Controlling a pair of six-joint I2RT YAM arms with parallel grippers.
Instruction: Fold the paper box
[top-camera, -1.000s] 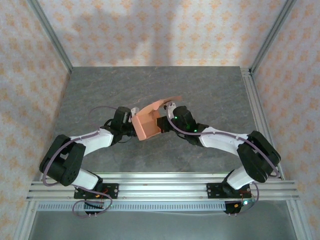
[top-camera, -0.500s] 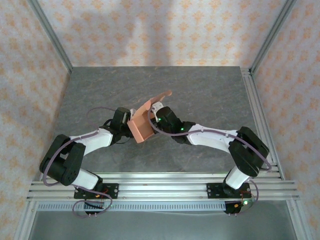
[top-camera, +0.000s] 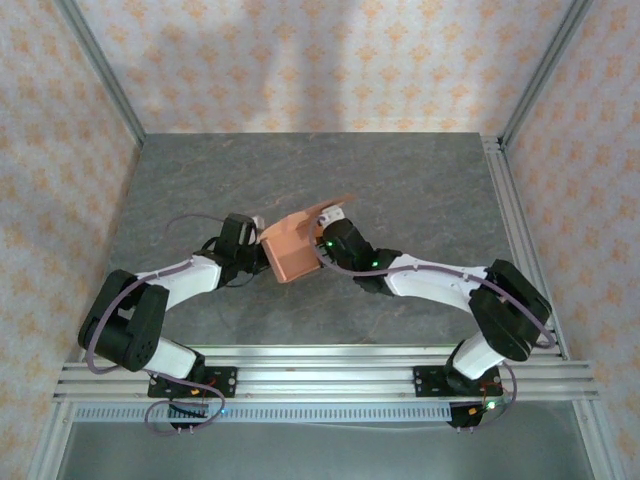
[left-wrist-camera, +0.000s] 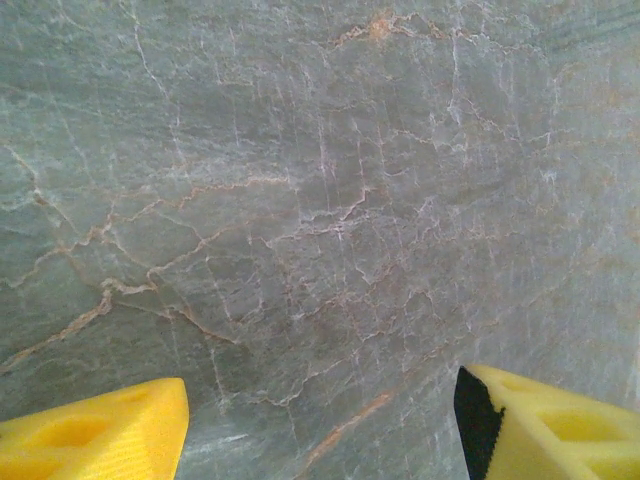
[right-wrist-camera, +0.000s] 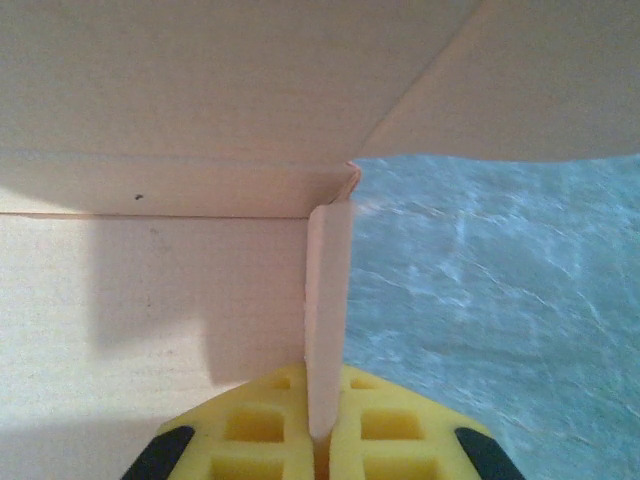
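Fingers on the left arm stand wide apart, empty, over the table, just beside the paper box between both arms. The right fingers pinch one thin flap. Card looks light and floppy; I'd grip near creases.

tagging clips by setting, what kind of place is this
Probably a lab robot test cell rather than a home: patterned wall panels enclose a marble-look tabletop, and an aluminium rail runs along its near edge.

White-black arms, yellow fingers
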